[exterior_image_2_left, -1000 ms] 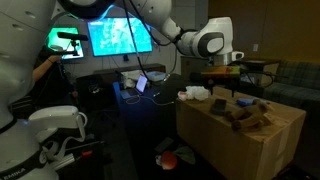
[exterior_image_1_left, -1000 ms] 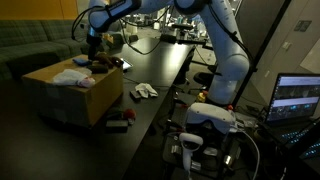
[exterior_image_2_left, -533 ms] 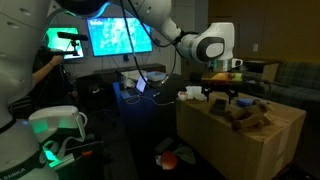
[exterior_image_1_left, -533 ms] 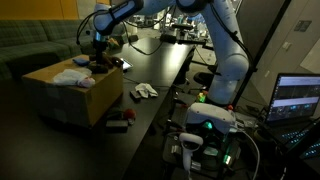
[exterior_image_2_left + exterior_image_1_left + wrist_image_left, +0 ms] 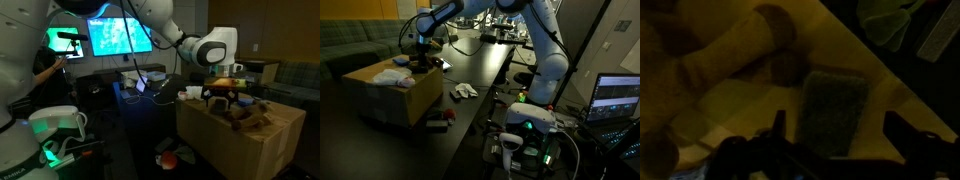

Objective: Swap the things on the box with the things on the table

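Dim lab (or office), glowing wall monitor (image 5: 120, 37), laptop (image 5: 620, 98), black table (image 5: 490, 66), green sofa (image 5: 350, 45)

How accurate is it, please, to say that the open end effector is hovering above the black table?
Not quite: the open end effector is hovering above the cardboard box instead, as both exterior views show. It is indeed open.

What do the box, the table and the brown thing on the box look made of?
The box: matte tan cardboard, by its flat panels and folded edges. The table: hard, glossy black top with a sheen from the lights. The brown thing: seemingly soft plush, rounded and lumpy; too dim to be sure.
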Controlling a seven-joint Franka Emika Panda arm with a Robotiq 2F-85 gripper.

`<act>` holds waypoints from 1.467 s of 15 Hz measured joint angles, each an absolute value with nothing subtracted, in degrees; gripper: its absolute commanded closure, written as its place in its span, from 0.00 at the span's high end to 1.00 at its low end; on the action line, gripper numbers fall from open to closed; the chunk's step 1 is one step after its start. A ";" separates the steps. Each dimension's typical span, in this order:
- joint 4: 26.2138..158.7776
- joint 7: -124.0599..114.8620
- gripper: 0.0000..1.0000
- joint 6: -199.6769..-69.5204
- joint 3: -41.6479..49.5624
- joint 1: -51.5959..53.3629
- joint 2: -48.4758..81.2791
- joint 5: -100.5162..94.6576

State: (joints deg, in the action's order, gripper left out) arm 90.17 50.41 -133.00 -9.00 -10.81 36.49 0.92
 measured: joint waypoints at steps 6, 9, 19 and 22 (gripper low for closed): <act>90.16 51.53 0.93 -134.94 -8.63 -10.94 38.28 0.93; 90.05 51.43 0.69 -136.05 -8.56 -10.91 38.49 0.93; 90.33 51.41 0.33 -136.96 -8.48 -10.66 36.91 0.93; 91.40 51.42 0.33 -136.68 -8.48 -10.65 35.07 0.93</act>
State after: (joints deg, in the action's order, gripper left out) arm 91.40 51.42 -136.68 -8.48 -10.65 35.07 0.93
